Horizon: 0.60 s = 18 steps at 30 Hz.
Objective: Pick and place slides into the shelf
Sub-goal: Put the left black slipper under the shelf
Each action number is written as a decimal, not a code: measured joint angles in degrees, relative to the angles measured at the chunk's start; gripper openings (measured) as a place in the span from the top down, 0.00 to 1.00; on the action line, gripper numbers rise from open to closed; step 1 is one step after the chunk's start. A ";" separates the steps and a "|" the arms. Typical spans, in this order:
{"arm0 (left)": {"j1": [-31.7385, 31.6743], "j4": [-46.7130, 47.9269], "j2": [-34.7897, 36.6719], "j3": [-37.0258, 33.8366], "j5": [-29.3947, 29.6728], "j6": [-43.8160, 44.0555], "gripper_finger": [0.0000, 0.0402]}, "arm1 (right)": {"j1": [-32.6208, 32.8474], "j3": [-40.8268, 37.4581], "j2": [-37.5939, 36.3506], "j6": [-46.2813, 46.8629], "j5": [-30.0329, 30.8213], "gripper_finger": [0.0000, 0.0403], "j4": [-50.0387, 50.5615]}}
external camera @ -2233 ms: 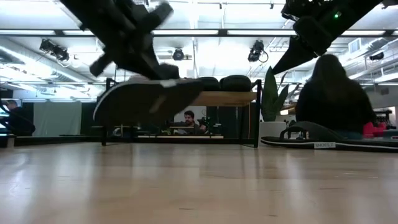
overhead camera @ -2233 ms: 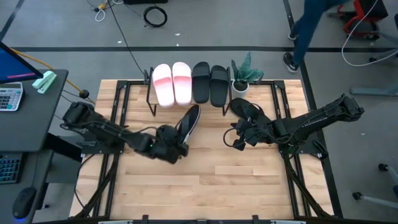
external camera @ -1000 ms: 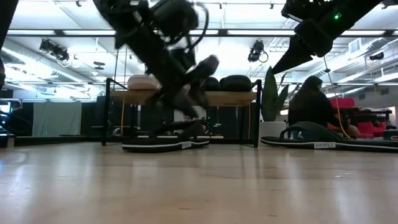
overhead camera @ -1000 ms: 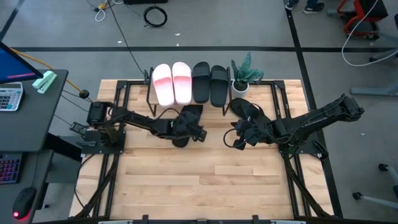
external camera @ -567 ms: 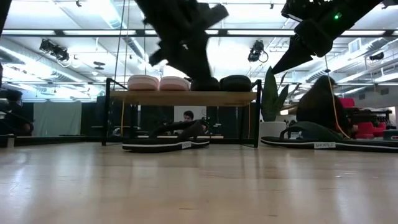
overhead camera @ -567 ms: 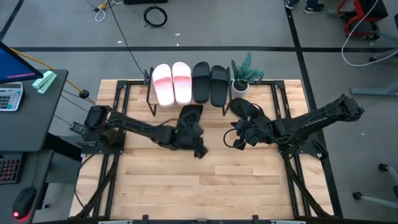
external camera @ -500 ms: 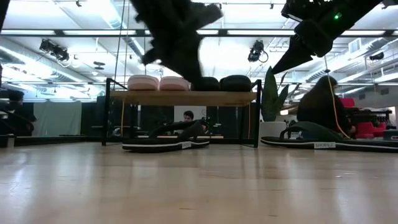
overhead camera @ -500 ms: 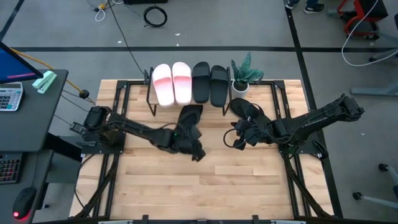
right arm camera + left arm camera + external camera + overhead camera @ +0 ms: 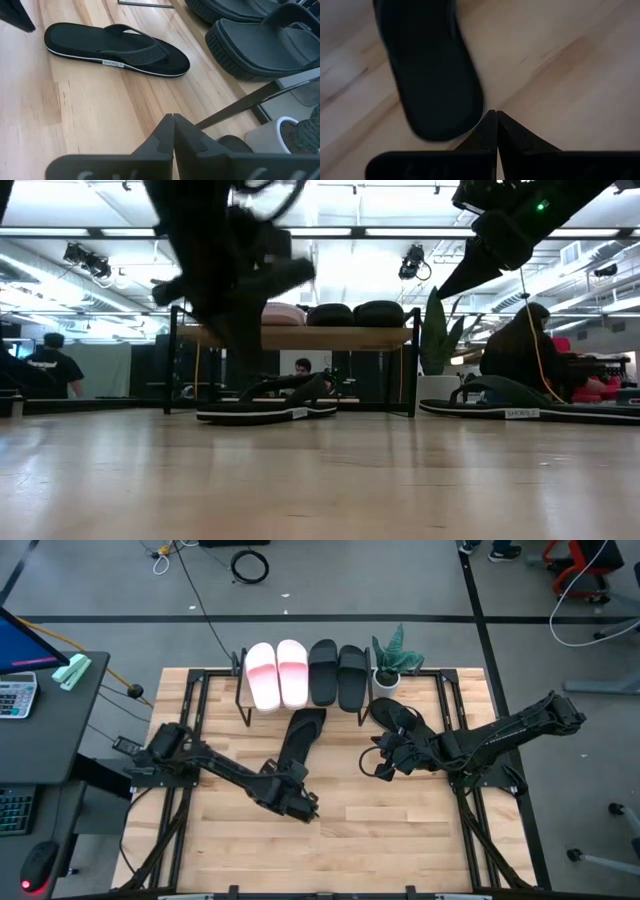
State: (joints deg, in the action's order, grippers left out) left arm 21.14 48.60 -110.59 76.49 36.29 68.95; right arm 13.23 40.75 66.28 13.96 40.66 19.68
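One thin black flip-flop (image 9: pixel 298 738) (image 9: pixel 427 70) lies flat on the table, its toe end under the shelf (image 9: pixel 300 700) (image 9: pixel 300 337). A second flip-flop (image 9: pixel 402 720) (image 9: pixel 520 406) lies to the right of the shelf. Two pink slides (image 9: pixel 277 673) and two black slides (image 9: pixel 337 673) rest on the shelf's top board. My left gripper (image 9: pixel 306 810) (image 9: pixel 496 116) hovers shut just beyond the first flip-flop's heel, on its near side. Shut too, my right gripper (image 9: pixel 381 767) (image 9: pixel 173 118) hangs above the table near the second flip-flop.
A small potted plant (image 9: pixel 392 660) stands at the shelf's right end, its white pot (image 9: pixel 280 134) close to my right gripper. The shelf's black metal frame (image 9: pixel 240 107) reaches down to the tabletop (image 9: pixel 400 830). People sit in the room beyond the table.
My left gripper has drawn back from the first flip-flop toward the table's near edge, turning as it went, and its fingers have shut on nothing. The flip-flop stays flat where it was, toe end under the shelf.
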 joint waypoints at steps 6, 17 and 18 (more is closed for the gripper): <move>-0.49 2.32 -5.22 -0.07 2.68 2.97 0.99 | 0.02 0.00 0.00 1.29 0.00 0.98 0.12; -2.77 9.83 -5.57 -0.04 3.32 6.96 0.99 | 0.02 0.00 0.00 1.00 0.00 0.98 0.50; -2.77 9.82 -5.57 -0.04 2.82 6.98 0.99 | 0.02 0.00 0.00 0.98 0.02 0.98 0.48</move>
State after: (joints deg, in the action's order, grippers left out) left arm 18.37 58.43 -116.16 76.44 39.11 75.93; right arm 13.26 40.75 66.28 14.94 40.69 20.16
